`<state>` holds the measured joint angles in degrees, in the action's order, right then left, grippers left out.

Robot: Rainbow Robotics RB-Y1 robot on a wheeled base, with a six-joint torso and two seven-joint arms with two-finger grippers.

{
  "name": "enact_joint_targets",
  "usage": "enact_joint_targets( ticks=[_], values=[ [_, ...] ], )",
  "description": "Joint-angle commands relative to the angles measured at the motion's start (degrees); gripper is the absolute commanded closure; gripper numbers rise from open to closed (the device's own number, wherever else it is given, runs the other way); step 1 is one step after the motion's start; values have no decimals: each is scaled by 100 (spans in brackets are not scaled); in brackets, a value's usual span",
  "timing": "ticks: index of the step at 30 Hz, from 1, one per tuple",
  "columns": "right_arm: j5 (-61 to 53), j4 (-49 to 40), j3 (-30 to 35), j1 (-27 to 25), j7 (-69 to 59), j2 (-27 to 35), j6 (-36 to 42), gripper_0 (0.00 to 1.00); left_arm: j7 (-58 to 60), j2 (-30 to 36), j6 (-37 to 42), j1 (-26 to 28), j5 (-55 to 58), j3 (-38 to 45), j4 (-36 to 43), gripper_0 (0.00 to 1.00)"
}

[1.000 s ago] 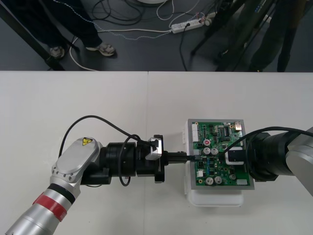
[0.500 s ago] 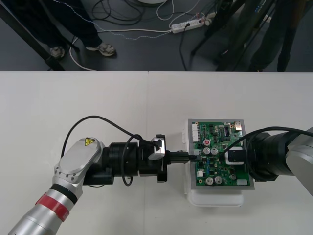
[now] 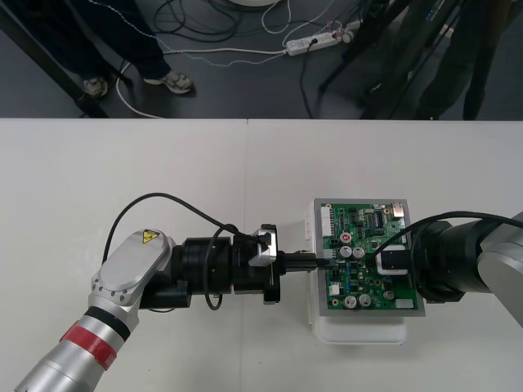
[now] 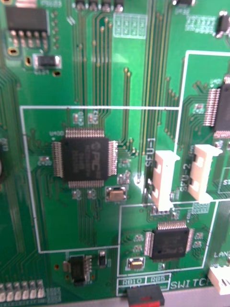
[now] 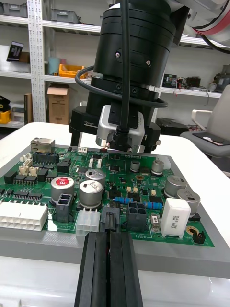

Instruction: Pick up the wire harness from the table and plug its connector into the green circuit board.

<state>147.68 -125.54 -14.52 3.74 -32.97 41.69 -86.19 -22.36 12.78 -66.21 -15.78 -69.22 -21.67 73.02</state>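
- Your left gripper has its jaws clamped on the harness plug, level at the circuit board's left edge, mid-frame, apparently for insertion.
- Your right gripper hovers over the board; grip state: open and empty.

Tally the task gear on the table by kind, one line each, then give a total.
hands: 2, the left hand and the right hand
green circuit board: 1
white base: 1
black harness plug: 1, pinched in the left hand at the board's edge
Total: 5
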Motion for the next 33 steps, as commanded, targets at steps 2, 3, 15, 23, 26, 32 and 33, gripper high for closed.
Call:
enact_joint_targets(
  ticks=[2,3,15,23,26,32,33],
  values=[
    [-73,-146,-122,154,186,-126,68,0,-225,-232,223,-207,-39,-126,45,60],
    [-73,-146,-122,145,195,-126,68,0,-225,-232,223,-215,-30,-126,45,50],
    [-73,-146,-113,154,195,-100,59,0,-190,-48,223,-215,76,-30,54,15],
    [-451,-146,212,154,274,111,68,0,-208,163,223,-259,181,-3,54,0],
    [-671,-146,371,154,309,278,68,0,-216,251,223,-277,172,49,54,0],
    [-1216,-146,722,180,414,700,68,0,-216,471,196,-321,269,102,54,0],
    [-1321,-146,801,180,432,770,68,0,-208,515,187,-330,286,120,54,0]
  ],
)
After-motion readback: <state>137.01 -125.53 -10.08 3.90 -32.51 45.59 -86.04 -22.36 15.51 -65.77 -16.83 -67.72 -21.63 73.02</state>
